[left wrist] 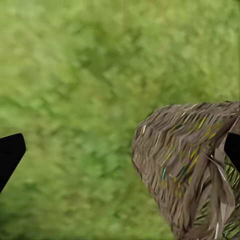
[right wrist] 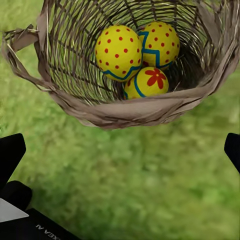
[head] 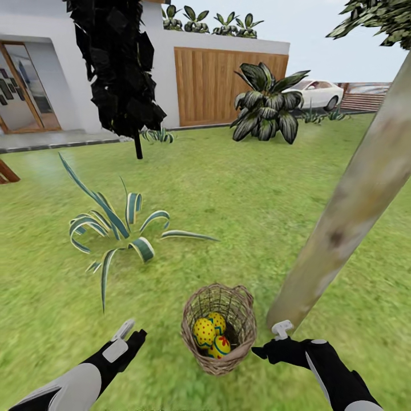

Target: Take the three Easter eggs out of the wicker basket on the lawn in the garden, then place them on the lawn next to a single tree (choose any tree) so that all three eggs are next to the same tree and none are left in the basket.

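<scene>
The wicker basket (head: 246, 319) stands on the lawn (head: 228, 188) just in front of me, at the foot of the leaning pale tree (head: 354, 200). Three Easter eggs lie inside it: one dotted egg (right wrist: 118, 52), a zigzag-banded one (right wrist: 159, 44) and one with a red flower (right wrist: 146, 82). My right gripper (head: 258, 350) hovers open right of the basket, its fingers (right wrist: 10, 155) wide apart and facing the basket's rim (right wrist: 125, 112). Left of the basket, my left gripper (head: 132, 335) is open over grass, with the basket's woven wall (left wrist: 185, 160) beside it.
A striped spiky agave (head: 114, 228) grows to the left ahead. Farther back stand a black-leaved tree (head: 123, 63), a dark broad-leaved bush (head: 268, 108), a white house with a wooden gate (head: 228, 85) and a white car (head: 317, 94). Grass spreads around the trunk's base.
</scene>
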